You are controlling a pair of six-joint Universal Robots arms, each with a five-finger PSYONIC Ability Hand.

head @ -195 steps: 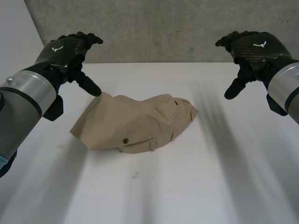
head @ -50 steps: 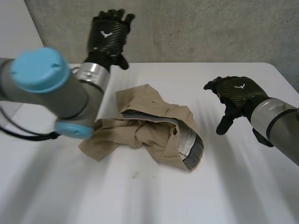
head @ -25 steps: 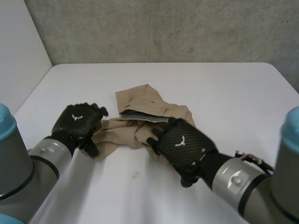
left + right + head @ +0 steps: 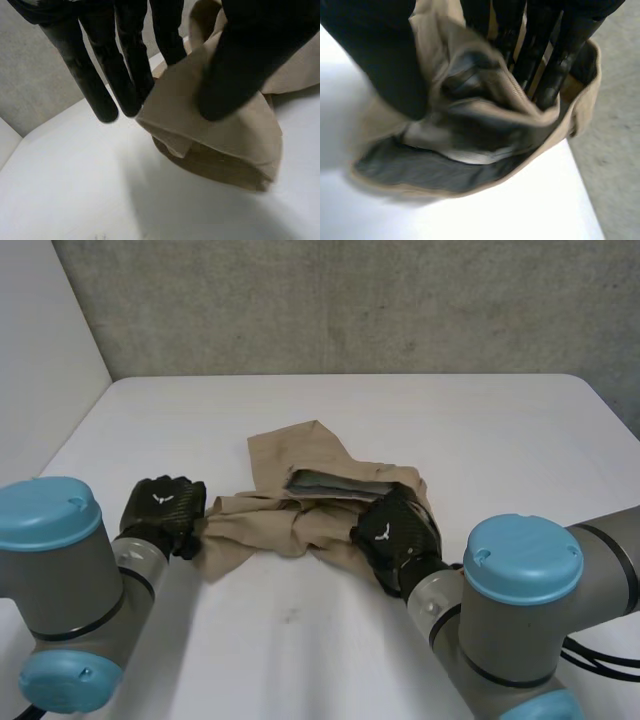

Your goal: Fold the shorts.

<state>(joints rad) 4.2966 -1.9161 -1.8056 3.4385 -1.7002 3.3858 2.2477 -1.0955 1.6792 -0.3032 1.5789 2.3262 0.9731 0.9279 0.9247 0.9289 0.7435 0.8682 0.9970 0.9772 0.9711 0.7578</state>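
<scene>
The shorts [image 4: 300, 508], crumpled on the counter [image 4: 480, 430] in the head view, had just been reached from both sides; the left hand [image 4: 237, 57] was seen pinched on an outer fold, the right hand [image 4: 382, 62] clamped on the waistband [image 4: 540, 114], so flattening was judged next.

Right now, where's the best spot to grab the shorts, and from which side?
Probably at both ends of the shorts, from the robot's side. The left hand pinches a loose edge at one end; the right hand has fingers inside the open lined end, thumb outside. In the crumpled heap, those edges stick out.
</scene>
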